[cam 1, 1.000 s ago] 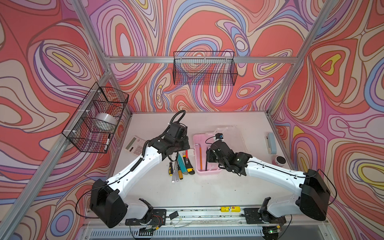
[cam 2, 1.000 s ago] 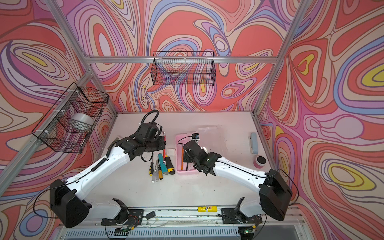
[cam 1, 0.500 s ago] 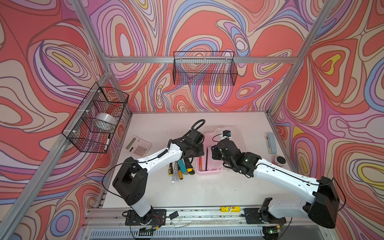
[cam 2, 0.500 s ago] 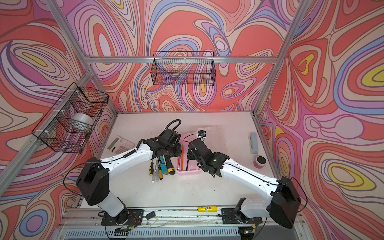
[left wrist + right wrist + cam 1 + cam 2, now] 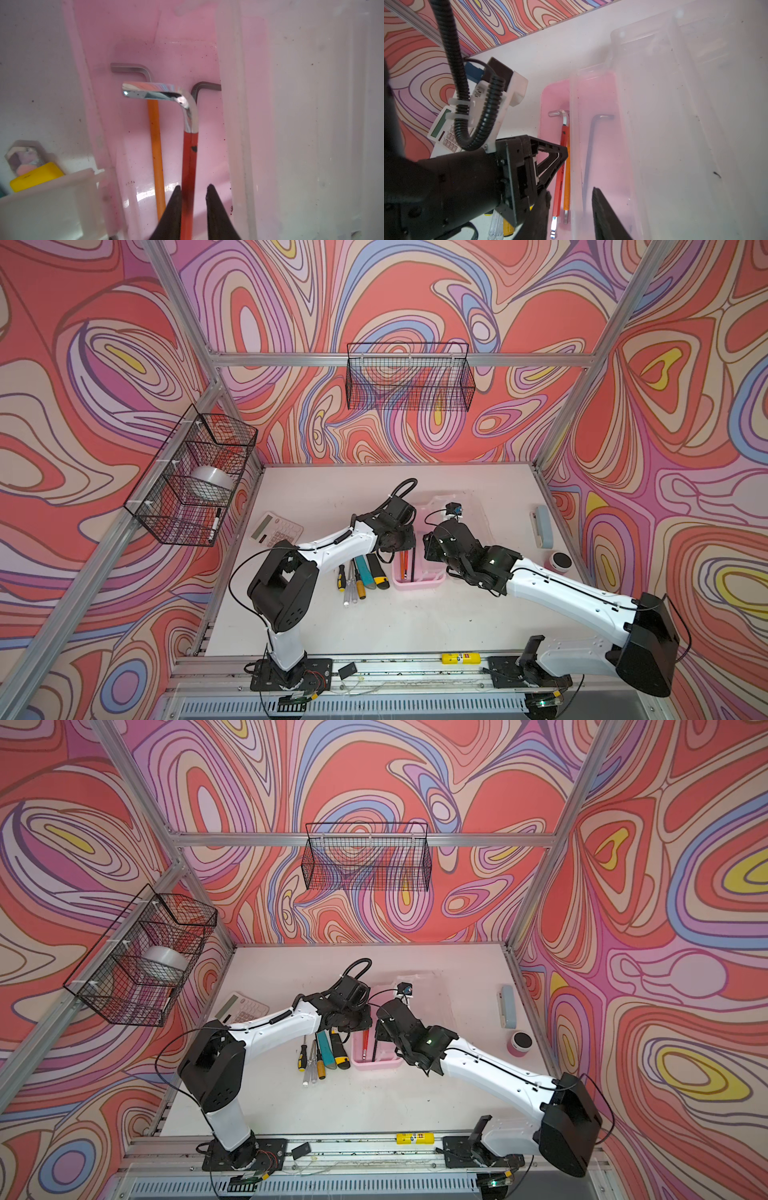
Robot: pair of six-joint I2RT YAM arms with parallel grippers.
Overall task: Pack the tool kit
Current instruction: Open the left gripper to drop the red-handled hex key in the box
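Tabletop (image 5: 415, 622): calculator (image 5: 276, 529), stapler (image 5: 542, 526), loose screwdrivers (image 5: 353, 585)

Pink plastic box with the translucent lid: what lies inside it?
Three L-shaped metal tools: a red-sleeved hex key, an orange-sleeved hex key, a plain dark hex key blurred under the translucent lid. More beneath it cannot be told.

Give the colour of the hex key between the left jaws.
Hex key: red sleeve, chrome bend. Best in left wrist view.
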